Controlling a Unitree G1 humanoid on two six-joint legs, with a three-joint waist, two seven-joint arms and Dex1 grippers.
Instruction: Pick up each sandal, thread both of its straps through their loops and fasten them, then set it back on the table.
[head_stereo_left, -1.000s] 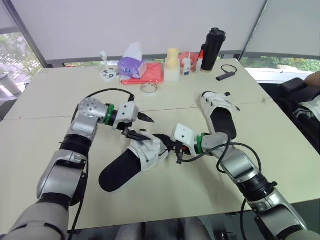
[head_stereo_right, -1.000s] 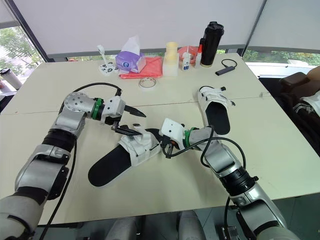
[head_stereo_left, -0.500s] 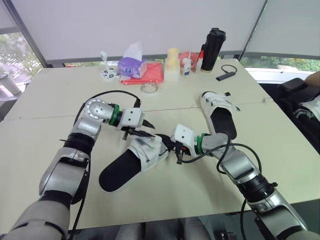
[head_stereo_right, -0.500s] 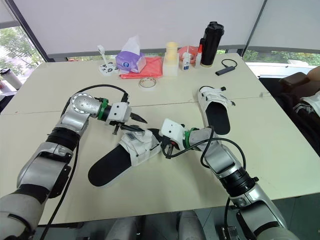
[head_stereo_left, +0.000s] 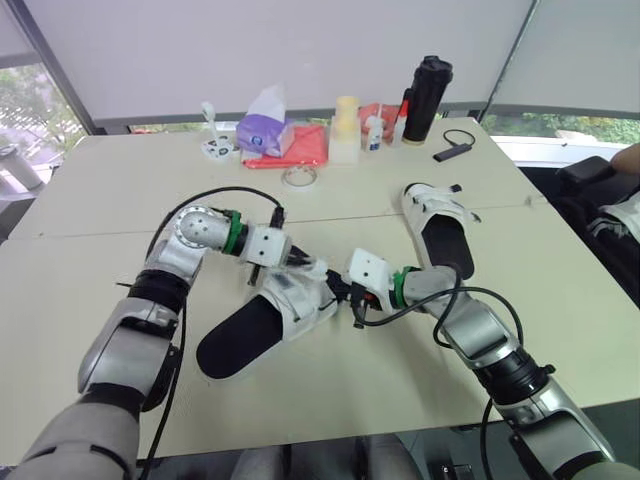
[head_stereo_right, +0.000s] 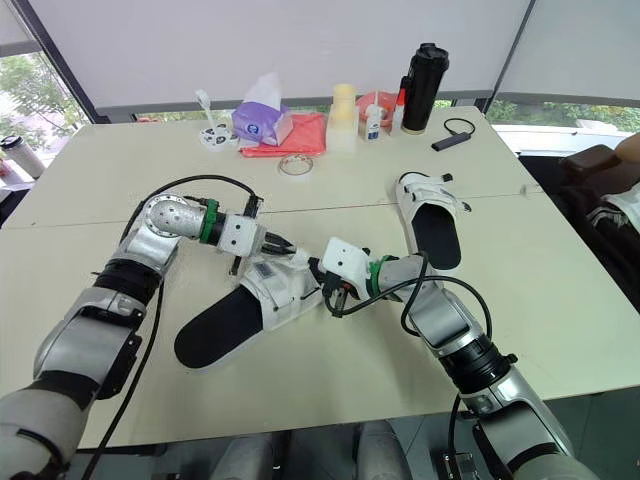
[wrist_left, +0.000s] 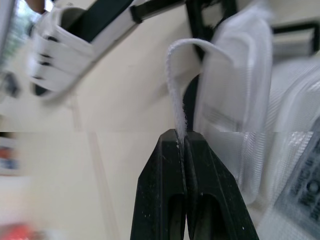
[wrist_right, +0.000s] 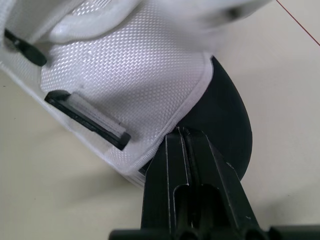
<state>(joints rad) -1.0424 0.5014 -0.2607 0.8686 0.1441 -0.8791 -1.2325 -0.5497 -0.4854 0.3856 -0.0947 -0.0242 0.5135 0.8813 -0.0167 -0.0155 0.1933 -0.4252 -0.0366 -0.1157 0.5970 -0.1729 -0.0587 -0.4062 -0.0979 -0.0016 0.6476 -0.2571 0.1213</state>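
My left gripper pinches the thin white strap of the near sandal, which rests in the middle of the table. My right gripper is clamped on the edge of its white upper. Its printed label is too blurred to read. The second sandal lies apart, to the right.

place: office | cues: beige tables, window blinds, tissue box

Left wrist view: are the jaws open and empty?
No, the left gripper has its jaws shut on the white strap of the sandal.
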